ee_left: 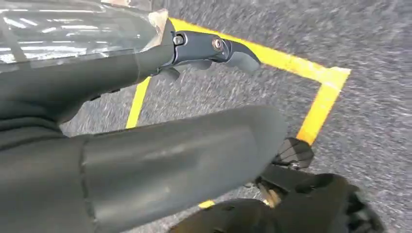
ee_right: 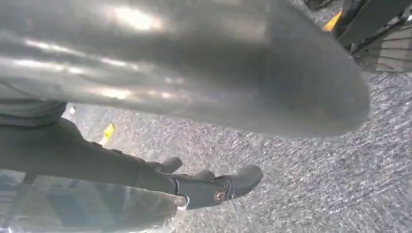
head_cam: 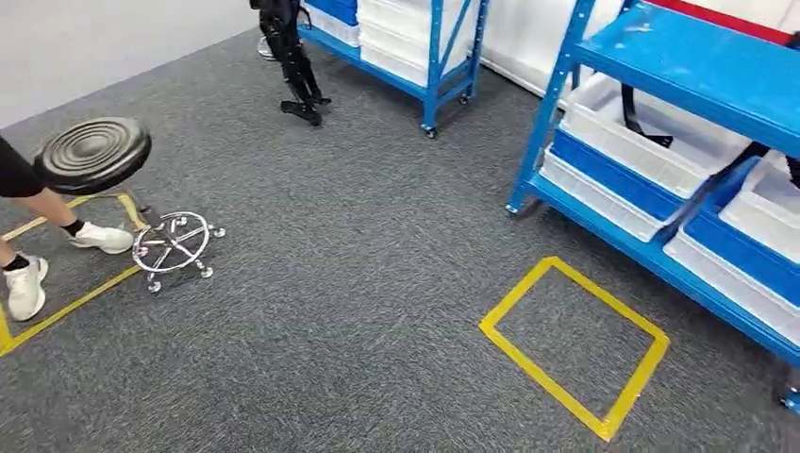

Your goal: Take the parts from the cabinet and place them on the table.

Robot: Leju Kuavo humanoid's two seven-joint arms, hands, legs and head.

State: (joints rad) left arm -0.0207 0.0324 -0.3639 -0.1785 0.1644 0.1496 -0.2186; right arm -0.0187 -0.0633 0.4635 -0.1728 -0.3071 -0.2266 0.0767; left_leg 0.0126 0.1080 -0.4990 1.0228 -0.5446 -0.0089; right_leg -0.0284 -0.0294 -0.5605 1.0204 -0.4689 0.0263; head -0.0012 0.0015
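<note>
Each hand is open and empty. In the left wrist view the left hand [ee_left: 145,97] is empty above grey carpet and yellow tape. The right hand [ee_right: 184,145] is empty too. Ahead, a yellow tape square [head_cam: 574,344] marks the carpet beside the blue cabinet [head_cam: 660,75] with white bins [head_cam: 651,132]. Farther left stands a black stool [head_cam: 92,154], next to a person's legs [head_cam: 38,222].
</note>
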